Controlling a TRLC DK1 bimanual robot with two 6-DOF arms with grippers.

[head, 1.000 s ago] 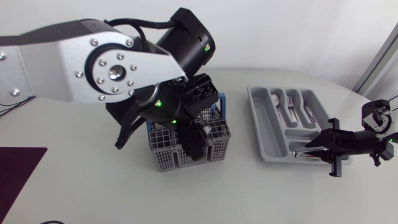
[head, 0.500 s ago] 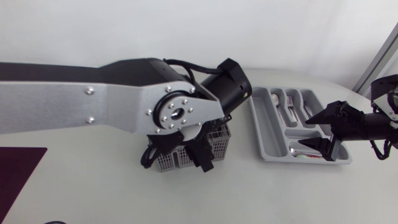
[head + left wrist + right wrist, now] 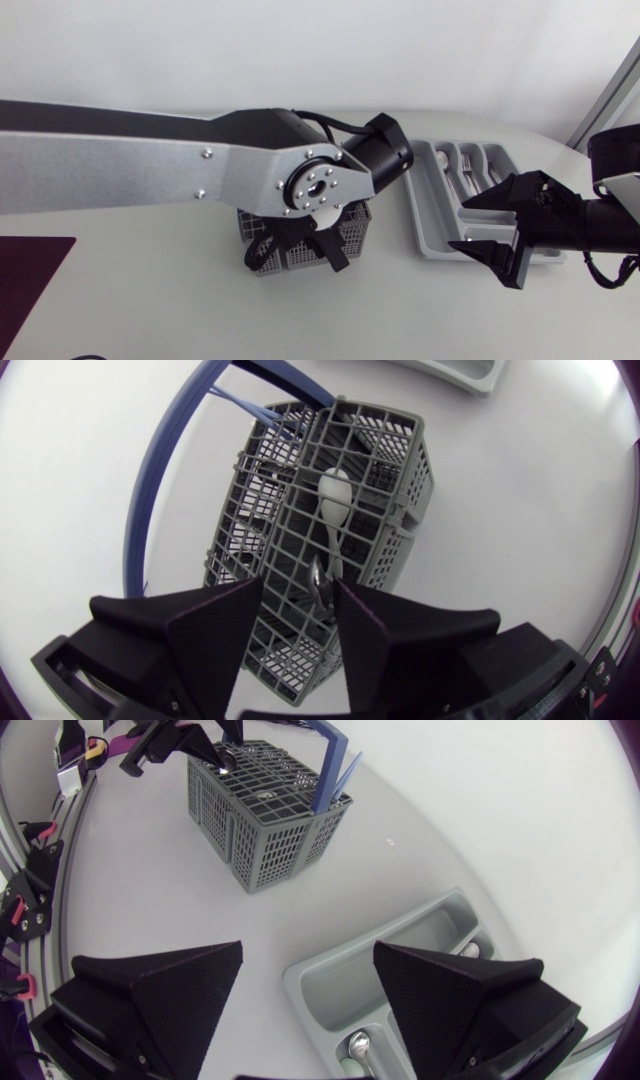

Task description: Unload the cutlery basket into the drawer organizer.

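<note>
The grey mesh cutlery basket (image 3: 350, 228) (image 3: 380, 470) (image 3: 262, 808) stands mid-table with a blue handle (image 3: 330, 765). My left gripper (image 3: 300, 255) (image 3: 300, 620) hangs just over it, open. A spoon (image 3: 334, 500) stands upright in the basket, its bowl rising into the gap close to one finger (image 3: 365, 635). The grey drawer organizer (image 3: 415, 190) (image 3: 320, 975) lies to the right with spoons (image 3: 443, 160) and forks (image 3: 470, 175) in it. My right gripper (image 3: 462, 225) (image 3: 310, 990) hovers open over its near end, above a laid spoon (image 3: 360, 1045).
My left arm's big silver link (image 3: 150, 170) spans the table's left half and hides most of the basket from above. A dark purple mat (image 3: 25, 280) lies at the front left. White tabletop lies between basket and organizer.
My right gripper opened, left a spoon in the organizer's near compartment, then rose and drew left. My left arm swung right over the basket and its fingers came closer together around the spoon's bowl.
</note>
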